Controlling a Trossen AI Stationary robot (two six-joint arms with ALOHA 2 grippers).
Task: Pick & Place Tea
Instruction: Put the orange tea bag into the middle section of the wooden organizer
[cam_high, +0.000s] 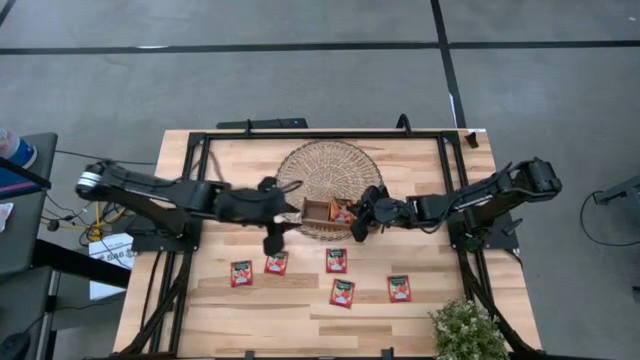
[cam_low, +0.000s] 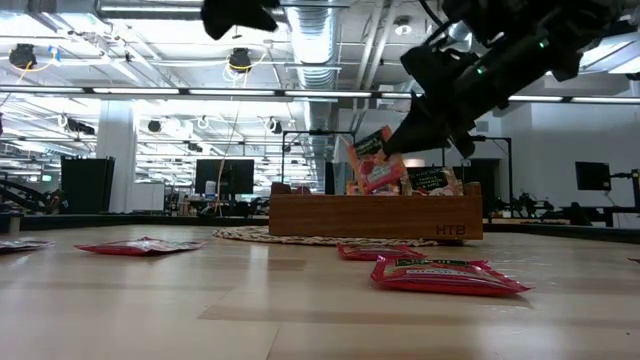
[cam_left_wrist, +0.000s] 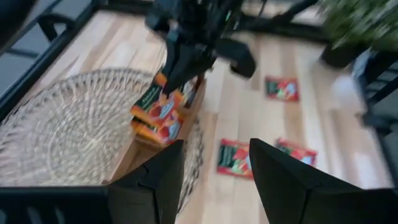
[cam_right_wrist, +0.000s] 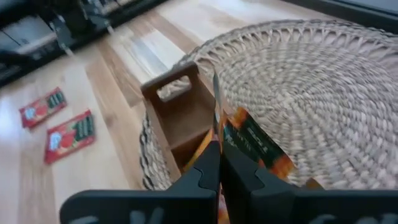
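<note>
While the right end effector (cam_low: 405, 135) pinches a sachet (cam_low: 372, 160) by its top edge over the tray (cam_low: 375, 216), five more lie flat on the bench (cam_high: 300, 310). They look light, limp and slick; an edge grip suits. Left end effector (cam_high: 272, 243) hovers nearby, half spread, empty.

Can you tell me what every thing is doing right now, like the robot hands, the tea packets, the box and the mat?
Right gripper: shut on a tea sachet, over the wooden tray.
Left gripper: open, empty, beside the tray.
Five loose sachets: lying flat on the table.
Wooden tray: on the woven mat, sachets inside.
Plant: upright at a table corner.
</note>
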